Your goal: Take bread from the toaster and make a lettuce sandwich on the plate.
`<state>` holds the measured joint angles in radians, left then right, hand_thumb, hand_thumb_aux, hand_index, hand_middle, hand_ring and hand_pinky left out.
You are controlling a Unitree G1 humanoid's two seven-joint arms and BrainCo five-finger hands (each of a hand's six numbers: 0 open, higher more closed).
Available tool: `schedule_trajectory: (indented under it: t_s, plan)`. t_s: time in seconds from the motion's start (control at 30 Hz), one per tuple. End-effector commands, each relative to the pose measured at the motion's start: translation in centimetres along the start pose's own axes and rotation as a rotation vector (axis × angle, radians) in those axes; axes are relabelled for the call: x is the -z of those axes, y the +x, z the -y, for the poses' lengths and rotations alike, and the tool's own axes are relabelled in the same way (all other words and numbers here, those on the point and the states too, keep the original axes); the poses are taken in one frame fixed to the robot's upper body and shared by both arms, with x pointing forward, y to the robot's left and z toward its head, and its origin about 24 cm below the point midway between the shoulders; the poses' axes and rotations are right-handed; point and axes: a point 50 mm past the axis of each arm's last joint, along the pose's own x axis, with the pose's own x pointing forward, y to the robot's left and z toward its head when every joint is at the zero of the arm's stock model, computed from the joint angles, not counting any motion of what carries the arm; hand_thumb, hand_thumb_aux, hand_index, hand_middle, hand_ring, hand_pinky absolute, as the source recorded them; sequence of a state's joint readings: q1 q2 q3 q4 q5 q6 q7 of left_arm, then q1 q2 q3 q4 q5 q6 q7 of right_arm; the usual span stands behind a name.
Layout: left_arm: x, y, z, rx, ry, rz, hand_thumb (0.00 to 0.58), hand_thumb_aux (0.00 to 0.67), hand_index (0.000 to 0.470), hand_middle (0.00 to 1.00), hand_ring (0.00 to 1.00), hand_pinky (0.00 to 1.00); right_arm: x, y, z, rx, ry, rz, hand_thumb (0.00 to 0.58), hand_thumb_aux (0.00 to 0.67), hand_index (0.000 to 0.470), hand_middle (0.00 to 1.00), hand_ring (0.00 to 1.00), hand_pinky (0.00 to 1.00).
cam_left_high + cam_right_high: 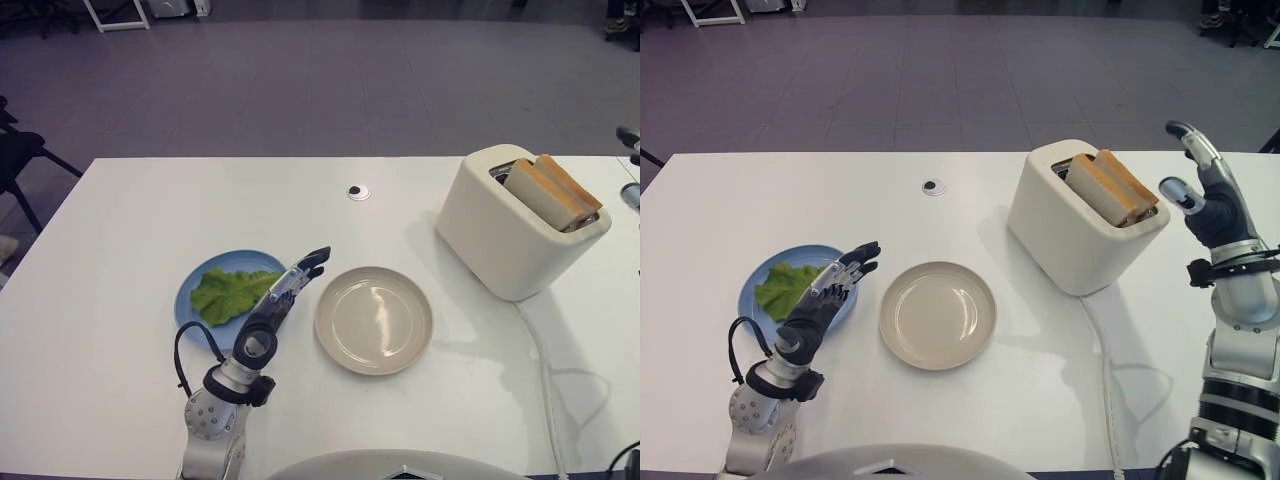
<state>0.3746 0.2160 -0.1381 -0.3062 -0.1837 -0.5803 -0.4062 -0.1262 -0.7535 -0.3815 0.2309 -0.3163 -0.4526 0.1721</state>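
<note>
A cream toaster [515, 235] stands at the right of the white table with two bread slices [552, 190] sticking out of its slots. A beige plate [373, 319] lies empty in the middle. Left of it a green lettuce leaf [232, 290] rests on a blue plate [190, 292]. My left hand [290, 285] hovers over the blue plate's right edge, fingers stretched out flat, holding nothing. My right hand [1202, 190] is raised just right of the toaster [1080, 215], open, fingers pointing up, a short gap from the bread slices [1110, 188].
A small black and white disc [358, 192] lies at the table's far middle. The toaster's white cable [545, 370] runs along the table toward the front right edge. Grey floor lies beyond the table.
</note>
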Motion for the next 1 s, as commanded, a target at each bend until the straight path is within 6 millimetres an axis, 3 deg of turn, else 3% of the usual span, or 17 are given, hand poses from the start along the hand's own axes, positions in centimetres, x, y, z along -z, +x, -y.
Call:
schedule_trajectory:
  t_s: [0.03, 0.07, 0.1, 0.2, 0.33, 0.5, 0.57, 0.73, 0.83, 1.0]
  plan:
    - [0.3, 0.0, 0.0, 0.008, 0.005, -0.015, 0.000, 0.000, 0.000, 0.00, 0.00, 0.00, 0.9, 0.1, -0.9, -0.030, -0.084, 0.001, 0.478, 0.389, 0.273, 0.00, 0.00, 0.00]
    - [0.3, 0.0, 0.0, 0.009, 0.005, -0.015, 0.000, 0.000, 0.000, 0.00, 0.00, 0.00, 1.0, 0.1, -1.1, -0.030, -0.088, 0.002, 0.357, 0.255, 0.179, 0.00, 0.00, 0.00]
    - [0.3, 0.0, 0.0, 0.010, 0.004, -0.015, 0.000, 0.000, 0.000, 0.00, 0.00, 0.00, 1.2, 0.0, -1.3, -0.031, -0.091, 0.003, 0.363, 0.260, 0.182, 0.00, 0.00, 0.00]
    - [0.3, 0.0, 0.0, 0.011, 0.004, -0.016, 0.000, 0.000, 0.000, 0.00, 0.00, 0.00, 1.7, 0.0, -1.8, -0.042, -0.090, -0.002, 0.268, 0.179, 0.125, 0.00, 0.00, 0.00]
    - [0.3, -0.1, 0.0, 0.007, 0.006, -0.017, 0.000, 0.000, 0.000, 0.00, 0.00, 0.00, 1.7, 0.2, -2.4, -0.059, -0.084, 0.011, 0.313, 0.215, 0.151, 0.00, 0.00, 0.00]
    - [0.3, -0.1, 0.1, 0.009, 0.006, -0.017, 0.000, 0.000, 0.000, 0.00, 0.00, 0.00, 1.4, 0.3, -2.5, -0.056, -0.078, 0.035, 0.294, 0.200, 0.140, 0.00, 0.00, 0.00]
    - [0.2, -0.1, 0.0, 0.007, 0.007, -0.018, 0.000, 0.000, 0.000, 0.00, 0.00, 0.00, 1.2, 0.4, -2.5, -0.056, -0.076, 0.046, 0.319, 0.221, 0.155, 0.00, 0.00, 0.00]
    - [0.3, -0.1, 0.0, 0.007, 0.009, -0.018, 0.000, 0.000, 0.000, 0.00, 0.00, 0.00, 1.4, 0.5, -2.0, -0.033, -0.055, 0.028, 0.234, 0.152, 0.107, 0.00, 0.00, 0.00]
    - [0.3, -0.2, 0.0, 0.005, 0.010, -0.020, 0.000, 0.000, 0.000, 0.00, 0.00, 0.00, 1.1, 0.8, -0.4, 0.051, -0.010, 0.048, 0.100, 0.060, 0.042, 0.00, 0.00, 0.00]
    - [0.3, -0.2, -0.1, 0.003, 0.010, -0.020, 0.000, 0.000, 0.000, 0.00, 0.00, 0.00, 1.6, 0.9, 1.1, 0.129, 0.057, 0.028, 0.071, 0.042, 0.029, 0.00, 0.00, 0.00]
